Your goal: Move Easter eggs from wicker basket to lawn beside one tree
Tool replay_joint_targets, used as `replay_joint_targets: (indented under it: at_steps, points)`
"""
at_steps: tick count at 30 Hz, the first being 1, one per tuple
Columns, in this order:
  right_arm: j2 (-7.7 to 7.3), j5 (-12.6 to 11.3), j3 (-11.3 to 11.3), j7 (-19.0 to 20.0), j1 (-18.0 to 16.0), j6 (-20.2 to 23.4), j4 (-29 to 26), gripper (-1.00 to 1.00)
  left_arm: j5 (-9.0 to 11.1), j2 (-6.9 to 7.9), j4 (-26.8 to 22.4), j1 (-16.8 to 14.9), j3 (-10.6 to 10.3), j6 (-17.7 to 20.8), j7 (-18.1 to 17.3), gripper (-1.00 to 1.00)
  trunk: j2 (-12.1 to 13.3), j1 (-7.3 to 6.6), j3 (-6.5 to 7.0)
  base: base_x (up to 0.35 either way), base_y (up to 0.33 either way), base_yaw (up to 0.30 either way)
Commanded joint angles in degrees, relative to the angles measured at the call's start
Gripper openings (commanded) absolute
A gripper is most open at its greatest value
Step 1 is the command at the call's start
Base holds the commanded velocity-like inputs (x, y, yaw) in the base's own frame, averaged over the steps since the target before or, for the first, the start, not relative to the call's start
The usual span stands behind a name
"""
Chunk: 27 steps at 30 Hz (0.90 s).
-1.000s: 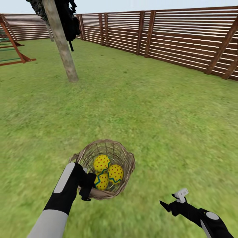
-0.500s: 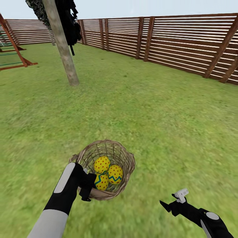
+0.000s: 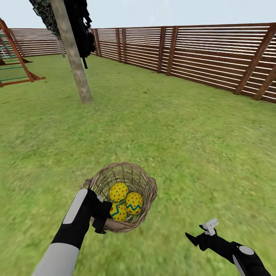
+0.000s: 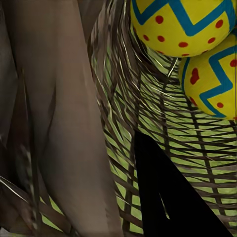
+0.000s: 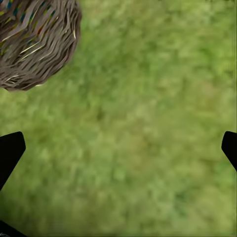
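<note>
The left gripper (image 3: 100, 219) clasps the wicker basket (image 3: 147, 188) rim, likely carrying the Easter eggs (image 3: 122, 201) treeward; the right gripper (image 3: 197, 235) hangs open.

This is a fenced back garden, rendered in simulation. A wide lawn (image 3: 161, 126) of short mottled green grass covers the ground to every edge. A tall fence (image 3: 199, 53) of horizontal reddish-brown wooden slats with slanted braces encloses it along the far side and the right. A tree (image 3: 74, 57) with a bare grey-brown trunk rises from the grass, with dark foliage hanging just behind it. At the far left stands a red-brown wooden play frame (image 3: 17, 57), like a swing set. Pale sky shows above the fence.
</note>
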Motion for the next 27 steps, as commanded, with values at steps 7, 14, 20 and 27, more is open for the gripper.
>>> replay_joint_targets:
  at_steps: [7, 14, 20, 27]
  points:
    - [0.02, 0.25, -0.33, 0.30, -0.02, 0.26, -0.03, 1.00, -0.26, -0.07, 0.15, -0.03, -0.29, 0.79, 1.07, -1.00, 2.80, -1.55, 1.86, 0.000, 0.000, 0.041]
    - [0.02, 0.23, -0.40, 0.27, -0.02, 0.24, 0.78, 1.00, -0.16, -0.08, 0.31, -0.03, 0.03, 0.74, 2.08, -1.00, 5.61, -3.08, 3.75, 0.000, 0.000, 0.061]
    - [0.02, 0.23, -0.41, 0.27, -0.02, 0.17, 0.79, 1.00, -0.16, -0.01, 1.89, -0.03, 0.12, 0.74, 2.24, -1.00, 8.01, -4.40, 5.35, 0.000, 0.000, 0.061]
    - [-0.01, 0.27, -0.49, 0.27, -0.02, 0.17, 0.79, 1.00, -0.16, 0.11, 1.89, -0.03, 0.21, 0.77, 2.66, -1.00, 10.02, -5.50, 6.87, 0.000, 0.000, 0.061]
